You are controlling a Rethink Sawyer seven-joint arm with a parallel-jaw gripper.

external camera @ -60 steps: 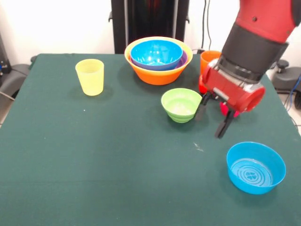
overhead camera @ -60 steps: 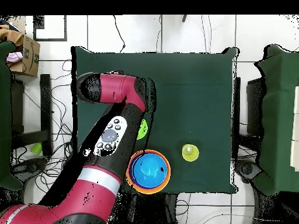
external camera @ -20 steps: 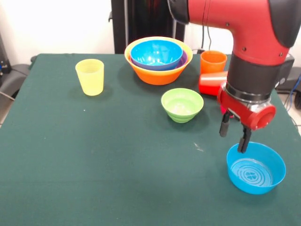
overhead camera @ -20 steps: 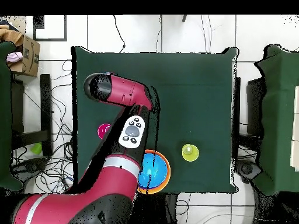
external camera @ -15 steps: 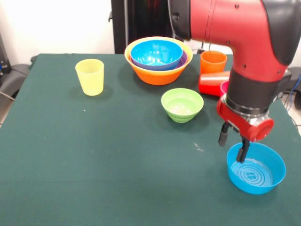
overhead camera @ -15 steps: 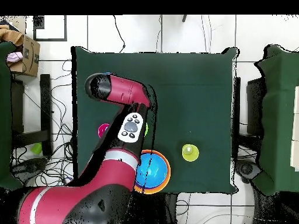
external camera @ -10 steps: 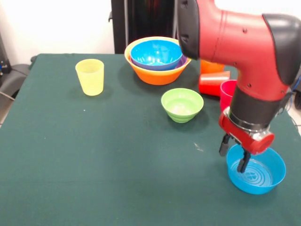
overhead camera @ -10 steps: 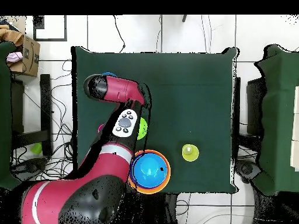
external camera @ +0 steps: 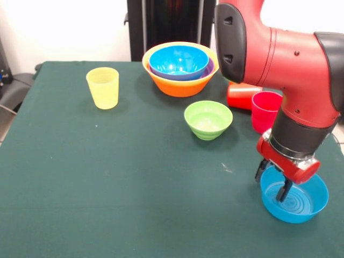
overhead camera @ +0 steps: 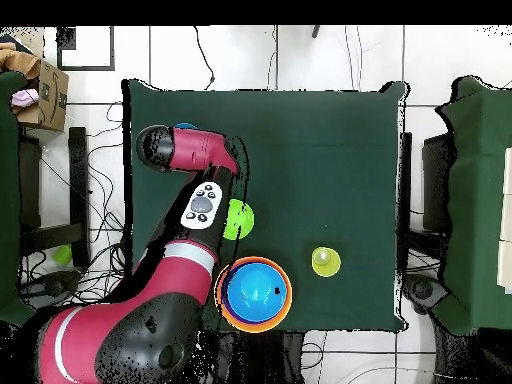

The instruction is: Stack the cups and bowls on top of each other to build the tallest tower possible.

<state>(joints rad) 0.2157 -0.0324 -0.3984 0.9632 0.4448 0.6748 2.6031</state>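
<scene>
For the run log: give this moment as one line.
claw: open, straddling left rim | target: round glossy blue plastic bowl, on table | nested bowl stack: untouched

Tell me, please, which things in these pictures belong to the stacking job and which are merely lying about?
Job:
- yellow cup
- red cup
- fallen cup
- nested bowls
- green bowl
- lone blue bowl, with the open gripper straddling its rim

Lying about:
- cardboard box off the table
- floor cables

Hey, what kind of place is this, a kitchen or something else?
Probably a robotics lab, not a kitchen: a red robot arm works at a green cloth-covered table, and the overhead view shows loose cables running across a tiled floor.
</scene>
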